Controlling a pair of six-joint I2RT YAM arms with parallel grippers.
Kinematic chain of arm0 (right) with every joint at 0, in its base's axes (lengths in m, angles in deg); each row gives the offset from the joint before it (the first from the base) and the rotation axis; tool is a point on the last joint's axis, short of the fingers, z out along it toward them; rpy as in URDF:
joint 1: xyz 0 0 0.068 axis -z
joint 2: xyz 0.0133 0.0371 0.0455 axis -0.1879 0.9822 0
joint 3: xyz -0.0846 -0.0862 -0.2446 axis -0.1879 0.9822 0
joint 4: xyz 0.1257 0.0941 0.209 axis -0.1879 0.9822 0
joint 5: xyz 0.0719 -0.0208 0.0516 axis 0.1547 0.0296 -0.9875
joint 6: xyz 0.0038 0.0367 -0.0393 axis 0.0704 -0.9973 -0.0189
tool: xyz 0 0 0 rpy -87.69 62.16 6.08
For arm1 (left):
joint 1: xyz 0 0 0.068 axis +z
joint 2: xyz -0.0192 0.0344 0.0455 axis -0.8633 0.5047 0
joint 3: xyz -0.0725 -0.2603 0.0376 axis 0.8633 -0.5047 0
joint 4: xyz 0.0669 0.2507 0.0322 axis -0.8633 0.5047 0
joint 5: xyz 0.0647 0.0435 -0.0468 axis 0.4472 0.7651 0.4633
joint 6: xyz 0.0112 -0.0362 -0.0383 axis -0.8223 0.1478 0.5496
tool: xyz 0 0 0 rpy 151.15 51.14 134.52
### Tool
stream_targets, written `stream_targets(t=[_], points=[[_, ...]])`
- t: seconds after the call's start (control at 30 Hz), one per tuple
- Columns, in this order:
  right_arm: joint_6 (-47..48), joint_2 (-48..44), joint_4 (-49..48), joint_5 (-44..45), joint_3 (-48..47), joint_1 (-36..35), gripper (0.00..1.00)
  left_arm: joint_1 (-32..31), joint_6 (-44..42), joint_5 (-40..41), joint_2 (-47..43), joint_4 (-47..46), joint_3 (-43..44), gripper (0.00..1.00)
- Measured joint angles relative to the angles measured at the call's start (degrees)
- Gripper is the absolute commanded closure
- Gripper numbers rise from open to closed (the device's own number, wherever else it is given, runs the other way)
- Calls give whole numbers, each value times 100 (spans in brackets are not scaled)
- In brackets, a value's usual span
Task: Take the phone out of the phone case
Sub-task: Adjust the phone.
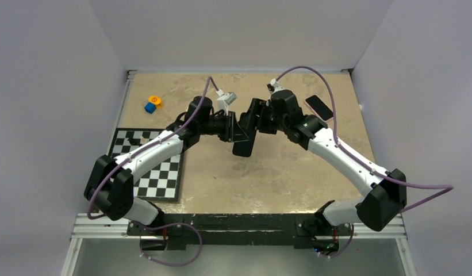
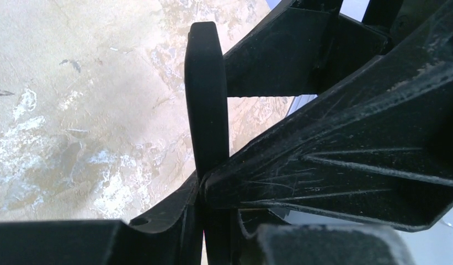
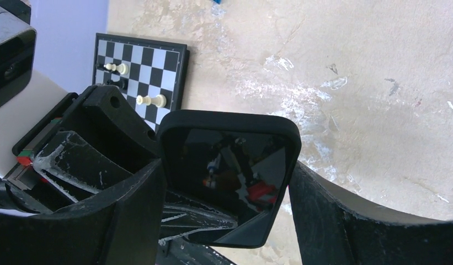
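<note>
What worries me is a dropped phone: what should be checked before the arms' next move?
1. Right gripper clamped across the phone: ok.
2. Left gripper gripping the phone case edge: cannot tell.
3. Phone held above the table: ok.
4. Both arms meeting at the phone: ok.
5. Phone case loosened from the phone: cannot tell.

Centre of counter (image 1: 279, 178): air blocked by left arm (image 1: 153, 152) and right arm (image 1: 337, 152) meeting at the raised phone case (image 1: 245, 144); bare surface under it.
Near left: chessboard (image 1: 158, 172), pieces (image 3: 151, 100) standing.
Far left: orange disc (image 1: 154, 100), blue block (image 1: 150, 107).
Far right: second phone (image 1: 318, 107).
Near centre and right strip open.
Walls (image 1: 49, 86) close three sides.
</note>
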Motion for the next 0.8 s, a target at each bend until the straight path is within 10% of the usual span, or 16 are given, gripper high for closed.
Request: stream_targets(t=[0.4,0.47,0.57,0.8], points=[[-31,0,-140,-15,92,-7,98,-22,-17,260,-90,208,17,100],[-28,0,-190,-22,92,-11,83,-22,-17,315,-144,245,17,100],[-24,-2,-234,-48,92,-11,33,-22,-17,367,-192,278,15,100],[269,-243,-522,-448,308,192,12,-20,-61,46,-225,136,13,100]])
